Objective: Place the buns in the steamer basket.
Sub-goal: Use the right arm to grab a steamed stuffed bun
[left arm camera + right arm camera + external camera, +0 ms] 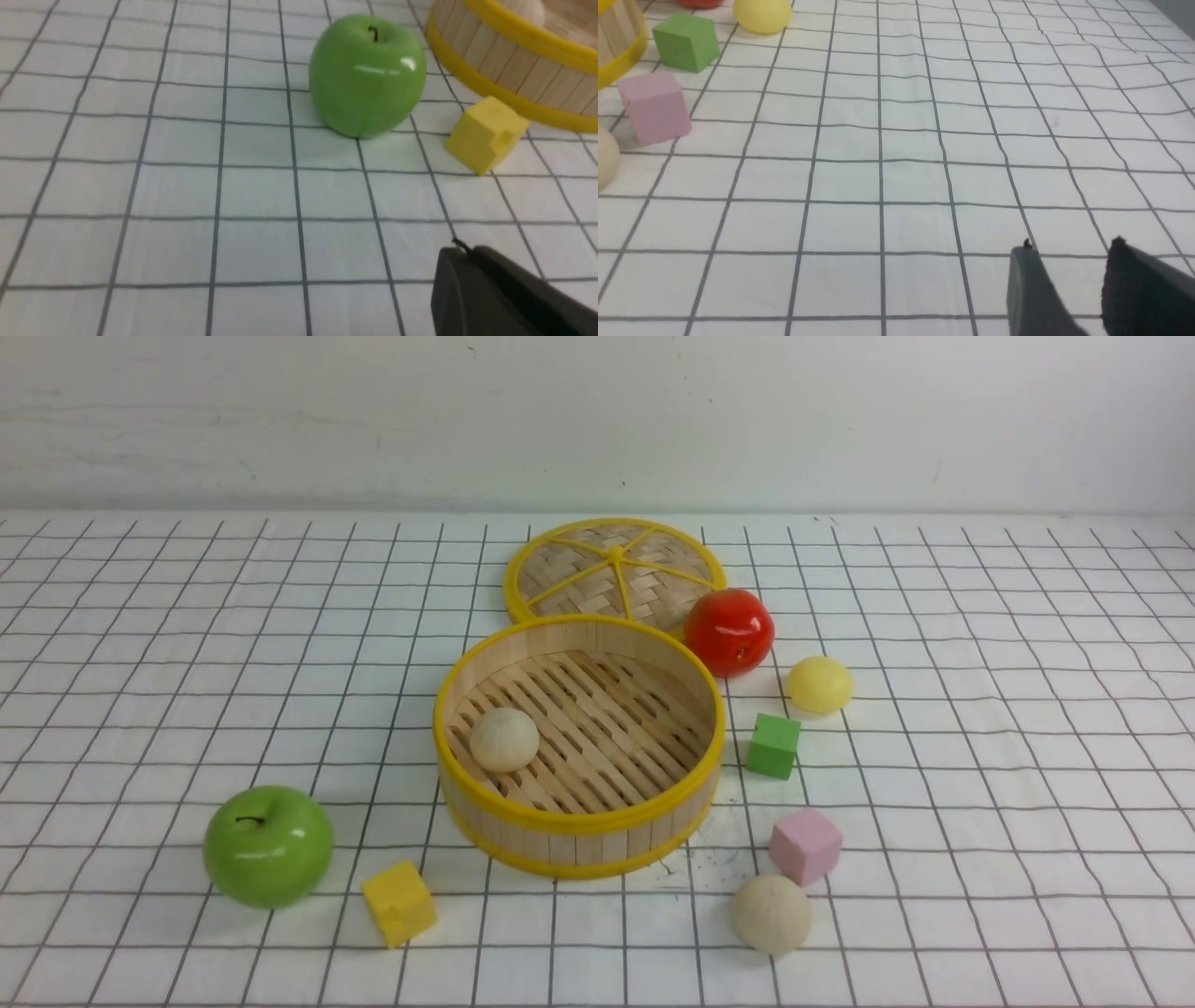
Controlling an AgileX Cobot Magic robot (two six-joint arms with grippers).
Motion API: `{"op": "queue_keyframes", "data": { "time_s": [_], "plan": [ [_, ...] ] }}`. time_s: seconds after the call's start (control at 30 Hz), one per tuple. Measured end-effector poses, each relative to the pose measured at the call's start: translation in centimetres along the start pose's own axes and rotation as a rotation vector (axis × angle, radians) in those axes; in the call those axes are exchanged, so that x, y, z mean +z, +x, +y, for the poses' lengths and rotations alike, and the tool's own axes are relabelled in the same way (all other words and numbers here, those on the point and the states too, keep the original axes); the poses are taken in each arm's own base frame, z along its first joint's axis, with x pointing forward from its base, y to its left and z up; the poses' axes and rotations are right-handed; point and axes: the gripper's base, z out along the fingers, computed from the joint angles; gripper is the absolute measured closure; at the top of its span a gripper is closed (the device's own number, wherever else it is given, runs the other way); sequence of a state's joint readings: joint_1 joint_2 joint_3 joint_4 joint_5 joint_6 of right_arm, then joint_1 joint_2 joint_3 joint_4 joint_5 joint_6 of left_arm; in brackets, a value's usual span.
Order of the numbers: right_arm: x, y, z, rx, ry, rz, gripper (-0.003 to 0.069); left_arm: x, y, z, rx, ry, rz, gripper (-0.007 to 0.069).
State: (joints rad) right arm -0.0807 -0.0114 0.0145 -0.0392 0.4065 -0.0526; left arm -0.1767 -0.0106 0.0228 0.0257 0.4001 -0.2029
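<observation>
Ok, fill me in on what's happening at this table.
The job is getting the buns into the steamer basket, and nothing is being handled right now. One cream bun sits inside the basket. The other cream bun and the pale yellow bun are out on the table, right of the basket. The left gripper is shut, and the right gripper is open with nothing between its fingers.

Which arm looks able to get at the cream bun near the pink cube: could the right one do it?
Probably yes: the right gripper stands open and holds nothing, and the bun lies outside the basket. Only the pink cube crowds its far side.
</observation>
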Motion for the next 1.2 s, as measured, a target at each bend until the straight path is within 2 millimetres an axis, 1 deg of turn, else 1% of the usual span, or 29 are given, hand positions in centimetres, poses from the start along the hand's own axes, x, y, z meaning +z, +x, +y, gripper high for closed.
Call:
{"op": "queue_keyframes", "data": {
  "time_s": [0.1, 0.87, 1.2],
  "plan": [
    [0.00, 0.00, 0.00, 0.000, 0.000, 0.000, 0.0419, 0.05, -0.09, -0.03, -0.002, 0.004, -0.020, 0.0638],
    [0.00, 0.00, 0.00, -0.001, 0.000, 0.000, 0.0419, 0.06, -0.06, -0.02, -0.003, 0.005, -0.019, 0.0637],
    [0.01, -0.01, -0.05, -0.014, 0.006, -0.003, 0.0419, 0.08, 0.00, -0.01, -0.003, 0.004, -0.017, 0.0624]
  ]
}}
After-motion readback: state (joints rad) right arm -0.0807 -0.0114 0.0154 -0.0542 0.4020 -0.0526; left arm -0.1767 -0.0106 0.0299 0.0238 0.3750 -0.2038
